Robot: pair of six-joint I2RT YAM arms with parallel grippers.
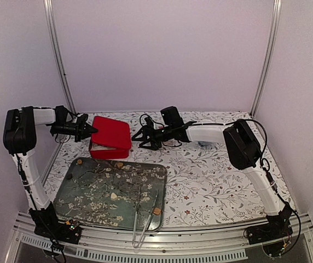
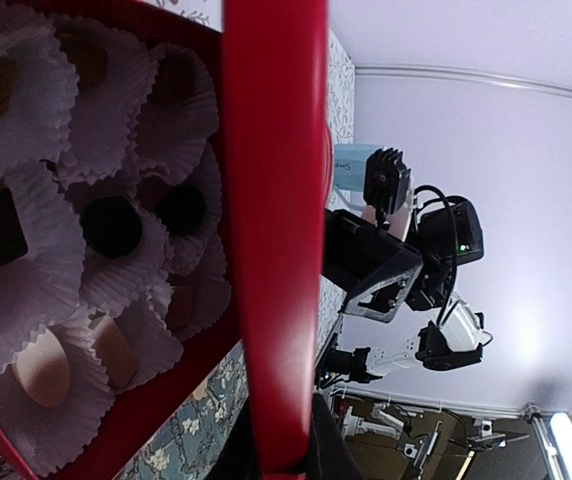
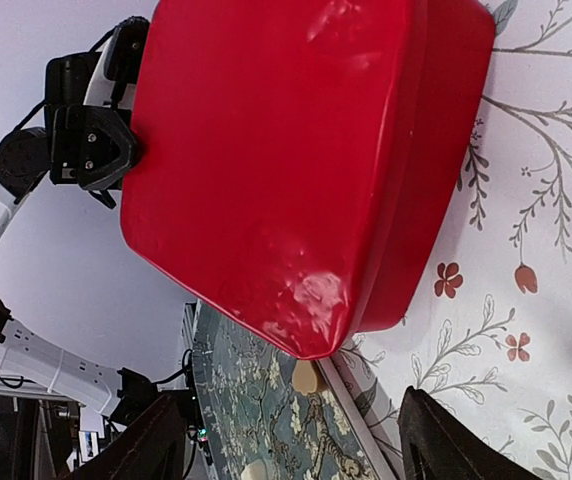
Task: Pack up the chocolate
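so left gripper (image 1: 92, 130) is clamped tight on the left edge of the red lid (image 1: 111, 133), which sits tilted above the chocolate (image 2: 111, 225). right gripper (image 1: 137, 138) gapes empty just off the right edge

Top cam sat high behind both arm bases and looked down and forward over the whole table (image 1: 216, 170) to the back wall, wide and far. Left wrist cam, behind the left tool (image 1: 92, 130), was rolled sideways, hard up against the red lid (image 2: 271, 200) edge, facing across the open box (image 1: 110, 152) to the right arm (image 2: 406, 260). Right wrist cam, behind the right tool (image 1: 137, 138), faced the opposite way, close on the lid top, with the left arm (image 3: 76, 140) beyond. All three shared box and tray (image 1: 91, 203) corner.
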